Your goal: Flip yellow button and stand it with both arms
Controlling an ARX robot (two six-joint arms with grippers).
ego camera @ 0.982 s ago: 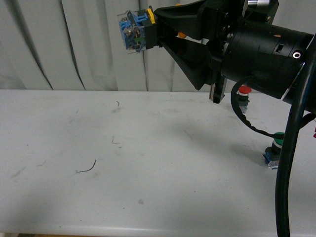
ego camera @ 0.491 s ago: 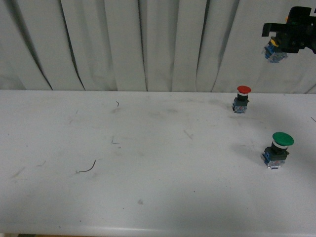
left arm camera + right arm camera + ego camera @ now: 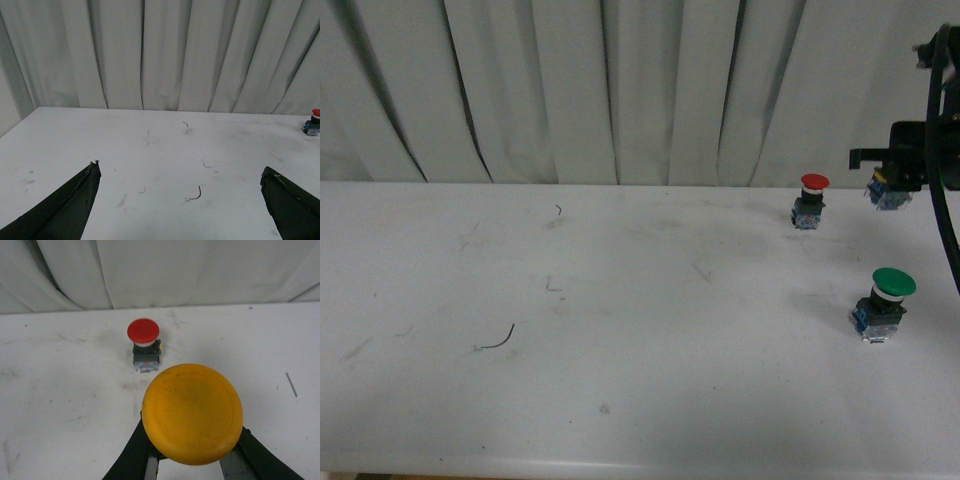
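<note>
Robot lab test bench, scuffed white table [image 3: 620,380], pale pleated curtain [image 3: 570,90] hung behind the table, green-capped industrial push-button [image 3: 885,300] on it

matt yellow button [image 3: 192,413], scuffed table [image 3: 620,300]

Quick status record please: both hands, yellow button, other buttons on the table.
right hand: shut on yellow button, far right of front view
left hand: open, empty
yellow button: cap facing right wrist camera; table contact unclear
red button: upright on table, near back edge
green button: upright, nearer the robot than red button
</note>
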